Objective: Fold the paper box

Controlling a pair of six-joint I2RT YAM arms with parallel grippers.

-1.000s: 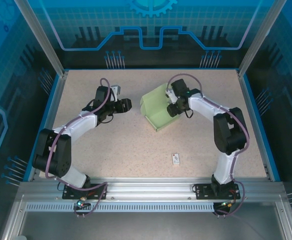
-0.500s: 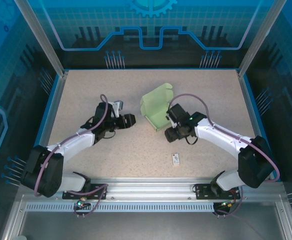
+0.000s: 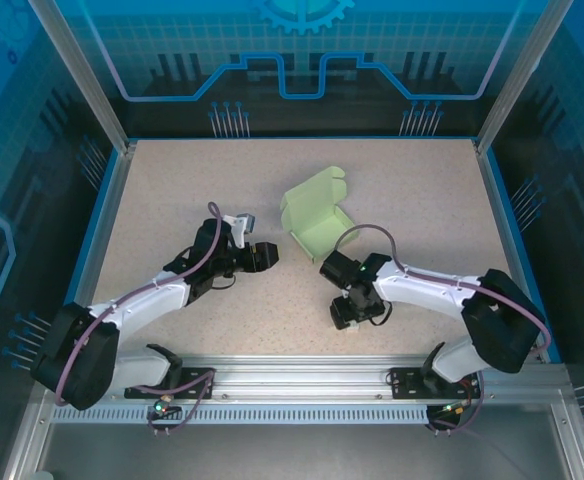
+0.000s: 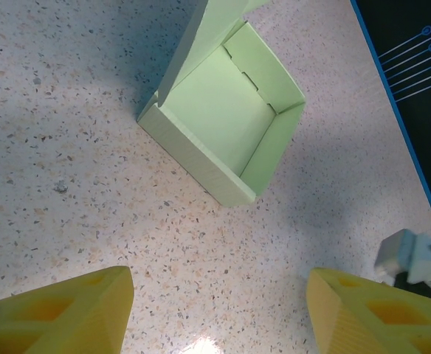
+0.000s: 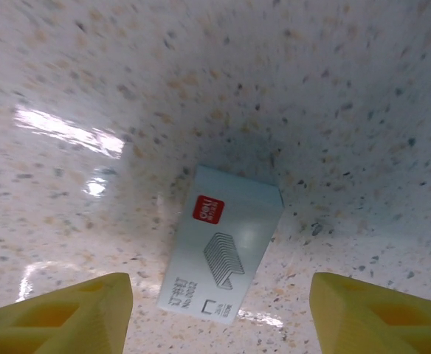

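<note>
Left gripper [image 3: 264, 254] has its jaws apart and empty, well above the table [image 3: 162, 190], facing the paper box [image 3: 314, 215]. Box is pale mint card, half formed: open tray, walls up, lid flap raised, around the table's middle. Right gripper [image 3: 350, 316] has its jaws apart and empty, over a small white staple box [image 5: 219, 254] by the near edge.

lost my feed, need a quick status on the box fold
Left gripper open, empty, facing paper box. Right gripper open, over small white packet. Box free, lid up. Nothing blocking.

White-black arms [image 3: 142, 295], purple cables [image 3: 215, 222], yellow fingers [image 4: 60, 310]
</note>
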